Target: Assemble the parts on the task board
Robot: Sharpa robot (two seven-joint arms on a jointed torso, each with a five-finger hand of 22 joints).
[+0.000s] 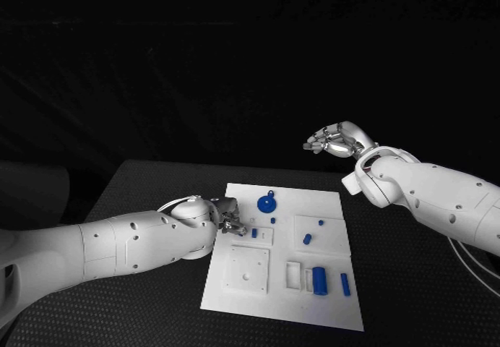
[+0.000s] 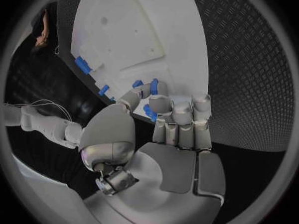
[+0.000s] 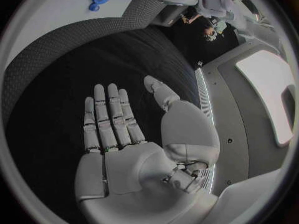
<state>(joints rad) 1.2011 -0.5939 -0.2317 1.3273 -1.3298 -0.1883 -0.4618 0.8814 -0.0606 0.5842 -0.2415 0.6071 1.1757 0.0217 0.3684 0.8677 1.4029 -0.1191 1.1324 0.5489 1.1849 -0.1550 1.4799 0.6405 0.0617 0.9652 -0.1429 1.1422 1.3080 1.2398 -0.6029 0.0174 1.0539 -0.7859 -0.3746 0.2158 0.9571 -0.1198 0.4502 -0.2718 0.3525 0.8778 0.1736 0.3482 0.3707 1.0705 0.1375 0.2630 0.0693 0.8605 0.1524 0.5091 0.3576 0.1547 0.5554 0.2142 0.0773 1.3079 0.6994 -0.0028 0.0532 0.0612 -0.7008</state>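
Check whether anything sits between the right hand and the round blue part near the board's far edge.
Nothing visible does. The right hand hangs open above the table beyond the task board; bare table and board lie between it and the round blue part.

Left arm reaching in low from the left side, left hand (image 1: 222, 217) with fingers (image 2: 182, 115) curled inward and thumb bent toward them, right arm raised from the right side, right hand (image 1: 335, 139) lifted high, palm flat, fingers (image 3: 111, 115) straight and spread, holding nothing
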